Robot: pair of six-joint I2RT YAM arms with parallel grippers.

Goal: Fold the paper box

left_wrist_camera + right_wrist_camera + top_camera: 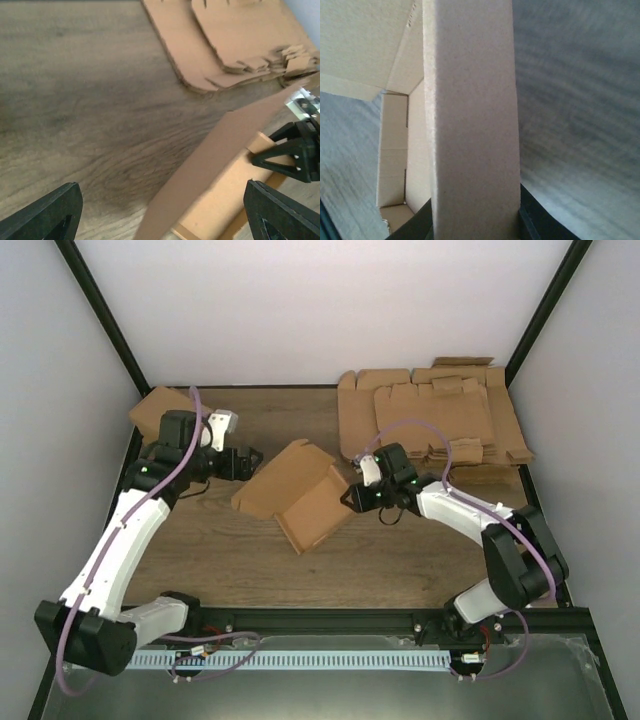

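The paper box, a brown cardboard piece with some panels raised, lies in the middle of the wooden table. My right gripper is at its right edge, shut on an upright wall that fills the gap between the black fingers. My left gripper hovers just off the box's back left corner, open, touching nothing. In the left wrist view its fingers stand wide apart, with a raised flap of the box ahead of them and the right gripper beyond it.
A thick pile of flat cardboard sheets lies at the back right, close behind the right arm. A brown carton sits at the back left beside the left wrist. Black frame posts and white walls enclose the table.
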